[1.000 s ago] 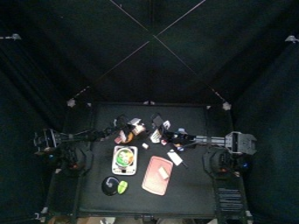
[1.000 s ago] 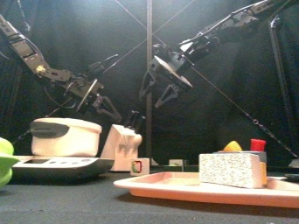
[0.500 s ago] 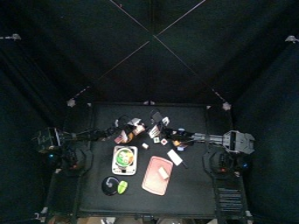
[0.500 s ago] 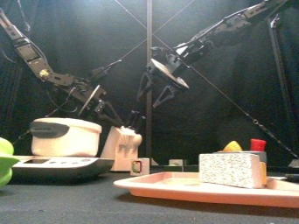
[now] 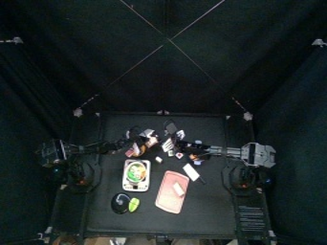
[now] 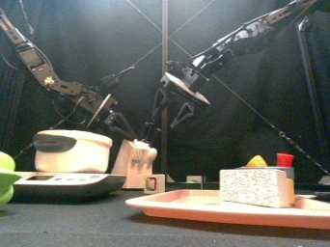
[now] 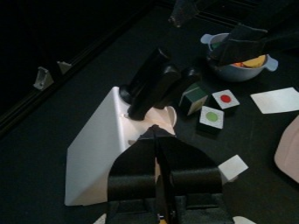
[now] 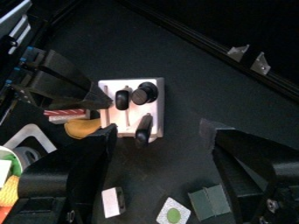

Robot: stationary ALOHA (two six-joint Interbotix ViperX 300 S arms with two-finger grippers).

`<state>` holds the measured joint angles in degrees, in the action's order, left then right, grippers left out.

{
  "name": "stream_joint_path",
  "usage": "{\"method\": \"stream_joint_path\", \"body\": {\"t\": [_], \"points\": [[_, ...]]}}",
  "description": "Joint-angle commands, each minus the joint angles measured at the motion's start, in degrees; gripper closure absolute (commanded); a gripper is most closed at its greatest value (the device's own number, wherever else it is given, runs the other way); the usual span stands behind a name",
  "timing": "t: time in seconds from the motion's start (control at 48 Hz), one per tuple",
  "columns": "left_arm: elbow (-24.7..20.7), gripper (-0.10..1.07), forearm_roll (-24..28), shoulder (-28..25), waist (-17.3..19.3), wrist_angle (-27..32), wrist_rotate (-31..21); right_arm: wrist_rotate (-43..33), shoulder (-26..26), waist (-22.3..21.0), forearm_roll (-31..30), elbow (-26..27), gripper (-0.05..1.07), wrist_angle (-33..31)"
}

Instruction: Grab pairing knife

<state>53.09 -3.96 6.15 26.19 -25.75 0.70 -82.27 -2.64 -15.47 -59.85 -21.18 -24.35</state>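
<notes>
A white knife block stands at the table's far middle, black knife handles sticking out of its top. Small green-and-white cubes lie just beside it, with a blue bowl behind them. The left gripper reaches in from the left, jaws clamped on the edge of the block. The right gripper hovers above, jaws wide apart.

The black bench carries a white knife block, a pink tray — and small cubes.
</notes>
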Motion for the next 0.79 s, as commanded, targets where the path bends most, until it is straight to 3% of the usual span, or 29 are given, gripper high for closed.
{"method": "stream_joint_path", "body": {"t": [0.0,0.771], "points": [[-0.4,0.69,-0.1,0.4,0.4,-0.1,0.0,0.0,1.0,0.3,0.4,0.1,-0.01,-0.1],[-0.4,0.69,-0.2,0.4,0.4,0.0,0.0,0.0,-6.2,0.5,-1.2,5.7,0.05,-0.4]]}}
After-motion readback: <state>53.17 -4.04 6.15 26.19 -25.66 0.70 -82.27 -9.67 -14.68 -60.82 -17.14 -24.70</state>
